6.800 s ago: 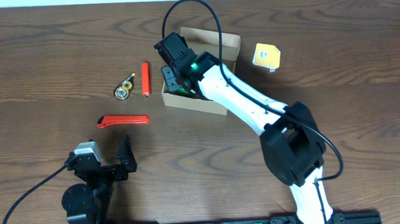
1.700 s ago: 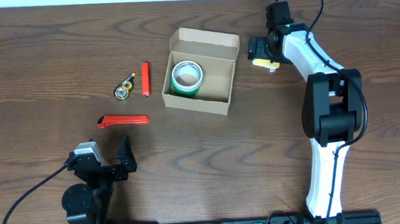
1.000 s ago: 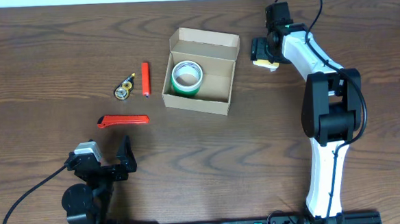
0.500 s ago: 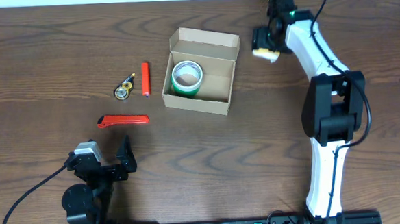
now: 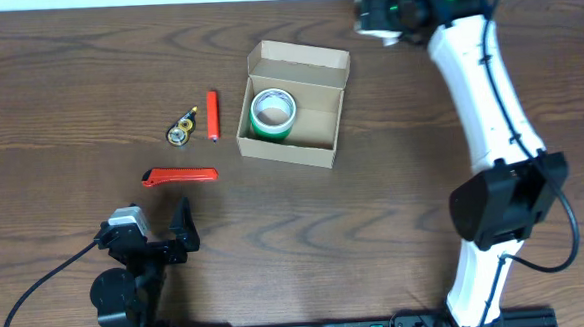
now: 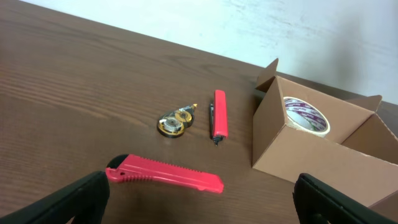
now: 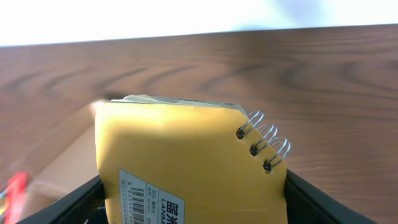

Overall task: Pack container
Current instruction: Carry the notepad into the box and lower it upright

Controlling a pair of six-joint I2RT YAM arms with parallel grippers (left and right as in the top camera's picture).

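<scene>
The tan cardboard container (image 5: 294,105) stands open at the table's middle back, with a green-and-white tape roll (image 5: 272,113) inside at its left end; it also shows in the left wrist view (image 6: 323,149). My right gripper (image 5: 376,12) is shut on a small yellow spiral notebook (image 7: 186,158) and holds it in the air to the right of the container's back corner. My left gripper (image 6: 199,202) is open and empty near the front left, with a red box cutter (image 6: 163,175) lying before it.
Left of the container lie a red stapler (image 5: 211,116) and a small yellow-black tape dispenser (image 5: 181,129). The red box cutter (image 5: 179,176) lies further forward. The right arm reaches across the table's right side.
My right gripper closed on the yellow notebook at the back right, lifted it off the table and carried it up and left toward the container. The left arm has not moved.
</scene>
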